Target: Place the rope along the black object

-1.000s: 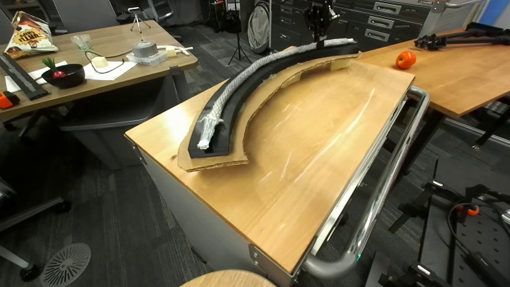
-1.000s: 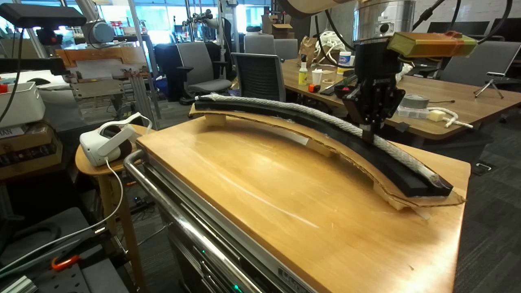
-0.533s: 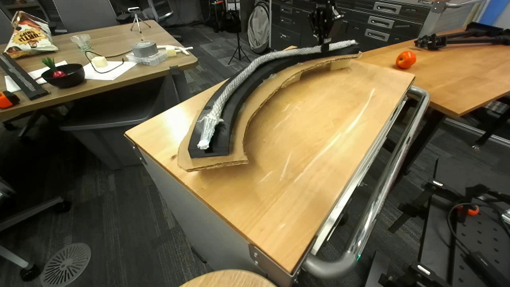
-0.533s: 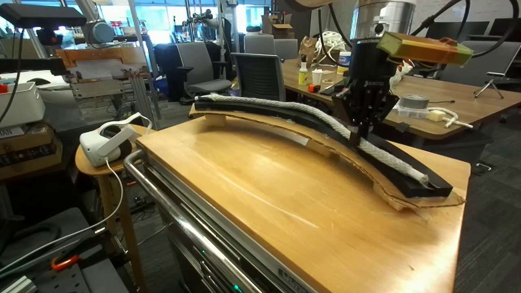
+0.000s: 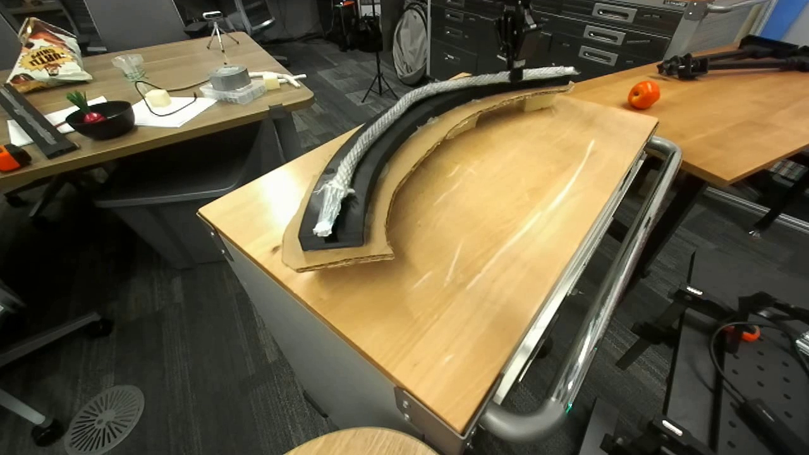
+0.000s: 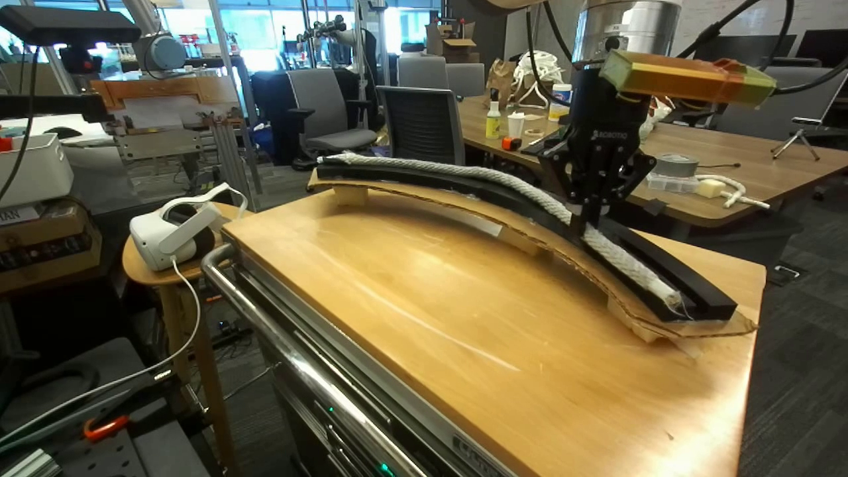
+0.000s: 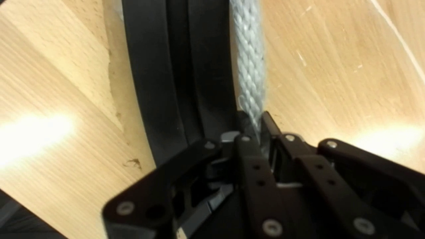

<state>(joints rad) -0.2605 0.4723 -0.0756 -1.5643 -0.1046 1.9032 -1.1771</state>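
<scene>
The gripper is clamped on the rope near one end of the black object, holding it over or just past the black object's inner edge; toward the opposite end, the rope lies on top. Here the black object's groove shows uncovered. The move likely wants a slight lift, a swing toward the black object's outer side, then a gentle lowering, with the free end lined up before letting go.
</scene>
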